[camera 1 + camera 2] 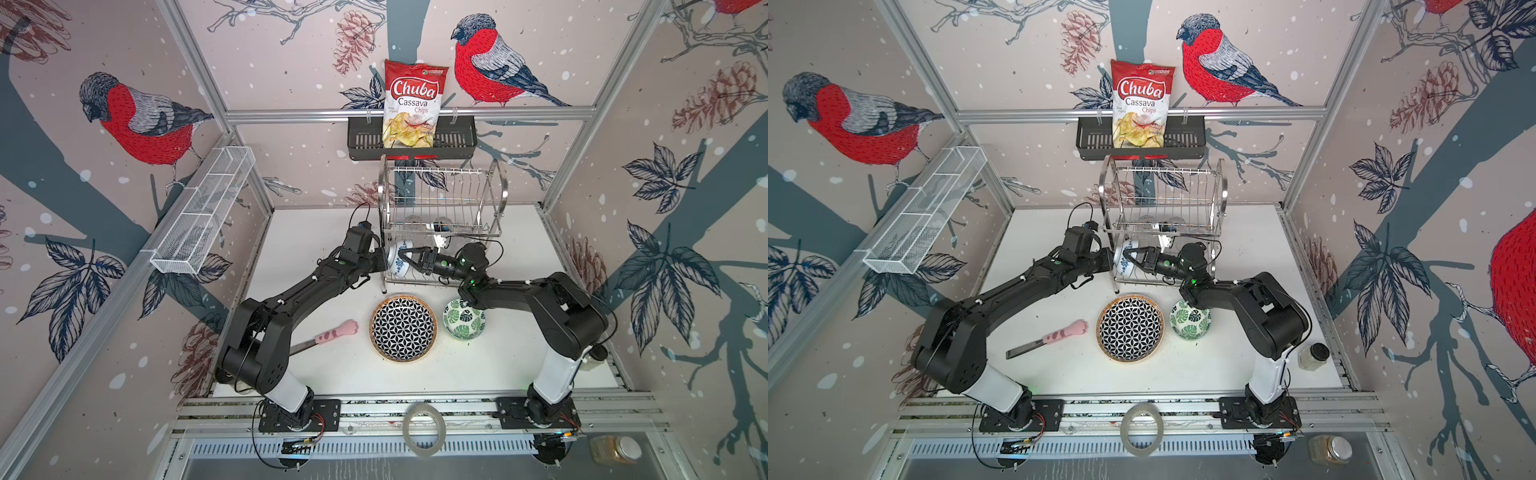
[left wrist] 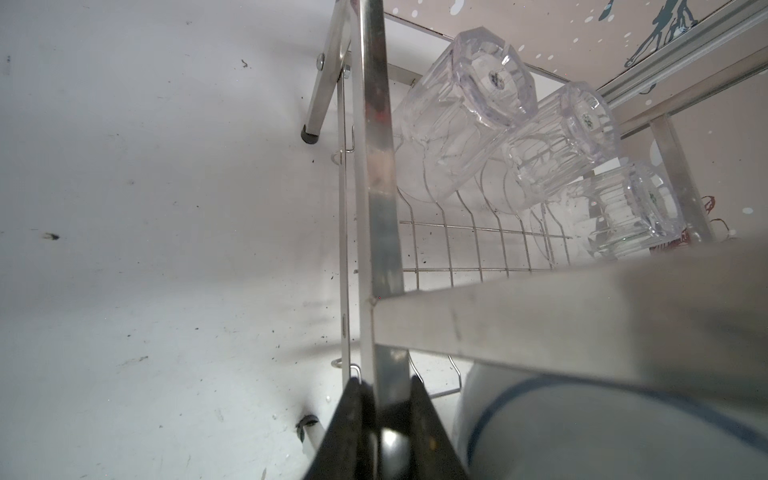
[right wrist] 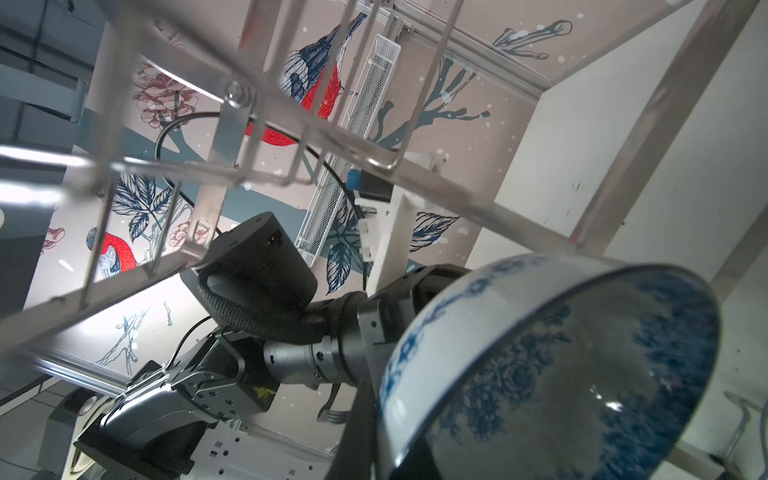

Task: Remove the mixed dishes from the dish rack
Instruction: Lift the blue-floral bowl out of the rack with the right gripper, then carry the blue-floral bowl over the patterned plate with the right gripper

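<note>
While left gripper [image 2: 384, 390] clamps dish rack [image 2: 376, 166] post, right gripper [image 1: 402, 258] pinches blue-floral bowl [image 3: 540, 374].
Rim sits between its closed jaws, bowl tilted.

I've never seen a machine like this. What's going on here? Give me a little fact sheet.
left fingers: clamped on an upright of the dish rack
right fingers: shut on the rim of the blue-floral bowl, tilted at the rack's lower tier
in rack: three clear glasses, lower tier
on table: geometric plate, green-leaf bowl, cat-paw utensil
</note>
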### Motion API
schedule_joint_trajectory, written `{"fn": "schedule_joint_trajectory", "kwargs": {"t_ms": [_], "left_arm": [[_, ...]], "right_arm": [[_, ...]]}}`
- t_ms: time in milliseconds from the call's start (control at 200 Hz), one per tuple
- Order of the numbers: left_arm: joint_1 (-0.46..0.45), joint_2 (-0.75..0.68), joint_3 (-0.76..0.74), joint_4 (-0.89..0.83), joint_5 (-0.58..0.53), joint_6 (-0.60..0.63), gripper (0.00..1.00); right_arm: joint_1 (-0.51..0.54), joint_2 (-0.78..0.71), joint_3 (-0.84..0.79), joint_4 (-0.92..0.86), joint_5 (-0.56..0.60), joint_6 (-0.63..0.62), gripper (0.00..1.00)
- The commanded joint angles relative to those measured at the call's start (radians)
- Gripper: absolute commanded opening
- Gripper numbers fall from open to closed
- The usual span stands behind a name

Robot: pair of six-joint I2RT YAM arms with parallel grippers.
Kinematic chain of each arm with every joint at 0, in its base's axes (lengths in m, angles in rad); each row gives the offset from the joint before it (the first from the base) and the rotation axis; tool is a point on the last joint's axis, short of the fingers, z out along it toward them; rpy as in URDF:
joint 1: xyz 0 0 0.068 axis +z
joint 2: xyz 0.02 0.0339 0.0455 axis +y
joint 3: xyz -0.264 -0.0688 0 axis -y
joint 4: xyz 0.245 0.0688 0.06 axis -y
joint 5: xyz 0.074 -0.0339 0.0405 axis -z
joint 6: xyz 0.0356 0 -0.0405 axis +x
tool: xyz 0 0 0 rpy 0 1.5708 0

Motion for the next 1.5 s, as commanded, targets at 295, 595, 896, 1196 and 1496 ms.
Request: {"fn": "schedule_joint_trajectory", "kwargs": {"t_ms": [295, 595, 896, 1196, 1496], "left_arm": [[0.005, -0.025, -0.005, -0.041, -0.021, 0.003, 0.2], [0.005, -0.102, -0.044, -0.05, -0.008, -0.016, 0.24], [0.004, -0.218, -0.119, -0.033, -0.005, -0.051, 0.62], [0.004, -0.298, -0.155, -0.052, 0.004, -0.063, 0.67], [0.004, -0.388, -0.16, -0.129, -0.031, -0.038, 0.68]], "right_arm": [[0.019, -0.249, -0.121, -0.191, -0.009, -0.291, 0.0], [0.033, -0.525, -0.187, -0.702, 0.137, -0.553, 0.0], [0.039, -0.79, -0.173, -1.156, 0.315, -0.695, 0.0], [0.082, -0.819, -0.127, -1.355, 0.401, -0.742, 0.0], [0.162, -0.768, -0.074, -1.381, 0.454, -0.747, 0.0]]}}
